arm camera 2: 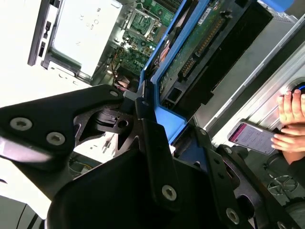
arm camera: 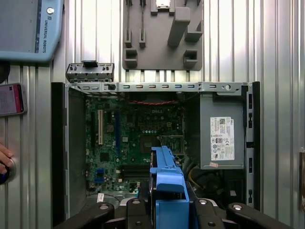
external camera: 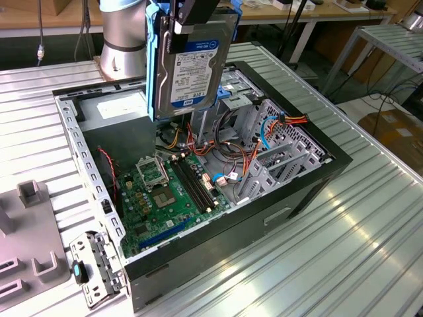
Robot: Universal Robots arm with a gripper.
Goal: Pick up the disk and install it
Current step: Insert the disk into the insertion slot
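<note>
The disk (external camera: 192,66), a silver-grey hard drive with a white, blue-edged label and blue side rails, hangs upright above the back of the open computer case (external camera: 310,185). My gripper (external camera: 192,23) is shut on its upper end. In the second wrist view the black fingers (arm camera 2: 152,143) clamp the disk's blue rail (arm camera 2: 162,114), and the disk's green circuit-board underside (arm camera 2: 200,43) faces the camera. In the first wrist view the disk's blue rail (arm camera: 167,191) sits edge-on between the fingers (arm camera: 136,214), over the motherboard (arm camera: 133,138).
Inside the case lie a grey power-supply box (arm camera: 221,138), cable bundles (external camera: 231,152) and a metal drive cage (external camera: 241,99). A grey fixture block (arm camera: 162,38) and a bracket (external camera: 96,267) rest on the ribbed table. A person's hand (arm camera 2: 290,119) is by a phone (arm camera 2: 252,136).
</note>
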